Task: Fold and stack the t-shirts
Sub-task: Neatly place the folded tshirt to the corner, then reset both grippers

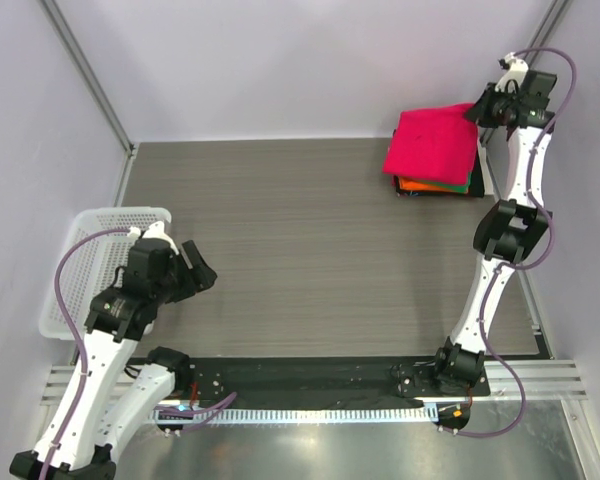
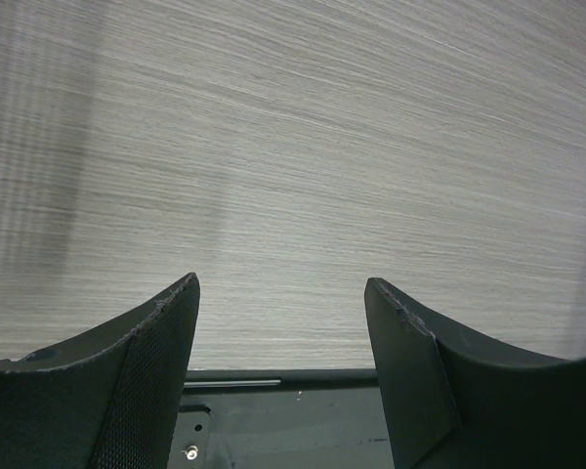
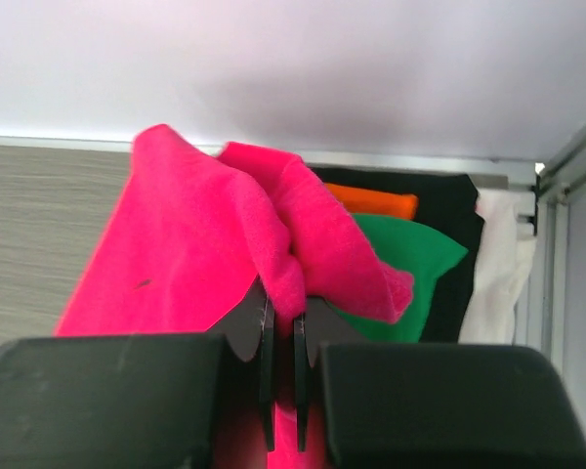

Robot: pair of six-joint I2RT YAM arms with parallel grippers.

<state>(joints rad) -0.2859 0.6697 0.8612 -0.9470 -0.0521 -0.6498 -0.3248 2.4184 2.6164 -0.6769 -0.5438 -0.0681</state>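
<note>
The folded pink-red t-shirt (image 1: 432, 142) lies on top of a stack at the table's far right, over the orange (image 1: 425, 186) and green (image 1: 460, 187) shirts. In the right wrist view the pink-red shirt (image 3: 195, 234) bunches up between the fingers, with the orange (image 3: 376, 201), green (image 3: 410, 254), dark (image 3: 459, 274) and white (image 3: 498, 264) shirts behind it. My right gripper (image 3: 283, 318) is shut on a fold of the pink-red shirt; it sits at the stack's far right edge (image 1: 483, 108). My left gripper (image 1: 202, 270) is open and empty above the bare table near left (image 2: 281, 288).
A white mesh basket (image 1: 72, 268) stands at the table's left edge, beside the left arm. A black base rail (image 1: 310, 380) runs along the near edge. Walls close the back and both sides.
</note>
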